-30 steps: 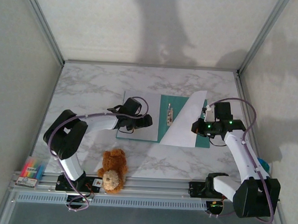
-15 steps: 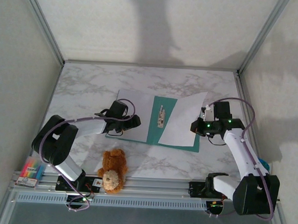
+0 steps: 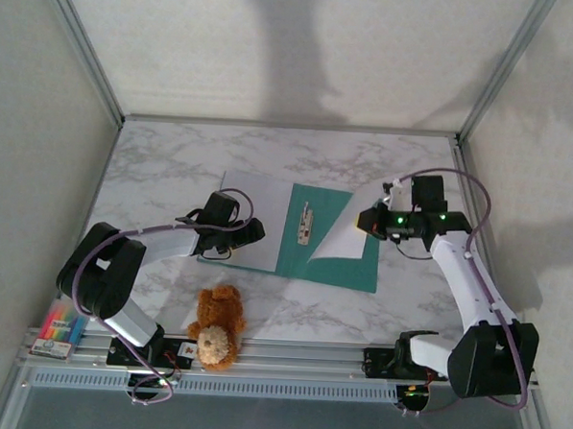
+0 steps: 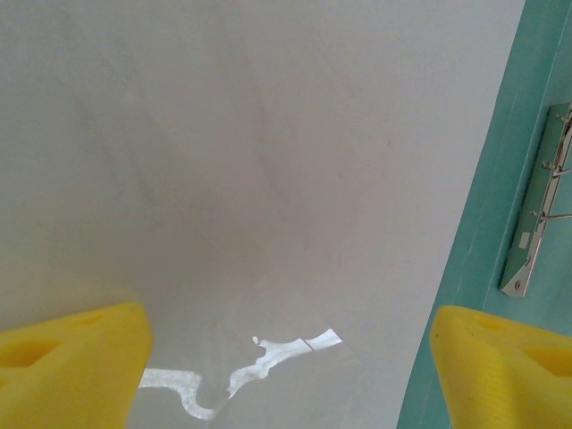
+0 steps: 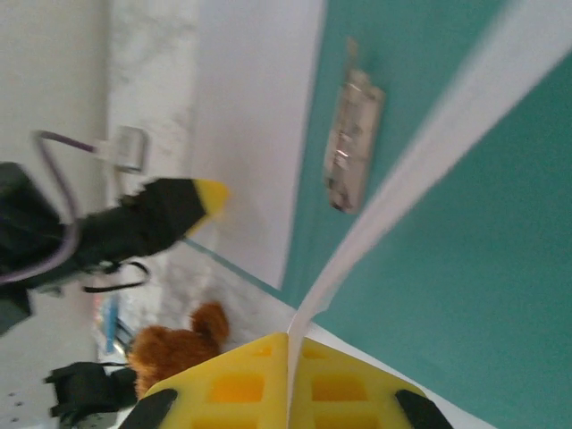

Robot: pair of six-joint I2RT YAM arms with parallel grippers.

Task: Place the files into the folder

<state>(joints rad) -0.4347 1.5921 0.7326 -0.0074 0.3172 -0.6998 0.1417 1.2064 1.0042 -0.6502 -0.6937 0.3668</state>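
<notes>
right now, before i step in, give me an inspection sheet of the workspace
surface: marble table, white-grey, flat
job's things: folder lies open, metal clip by its spine; one file raised over the teal right half; left half white, sheet or lining unclear
clutter: teddy bear at the near edge; highlighter pack at the near left corner
jaws: left gripper jaws wide apart above the white half, holding nothing; right gripper jaws shut on the file's edge
cables: purple cables loop along both arms
surroundings: white walls, metal frame posts, shadows on the back wall
</notes>
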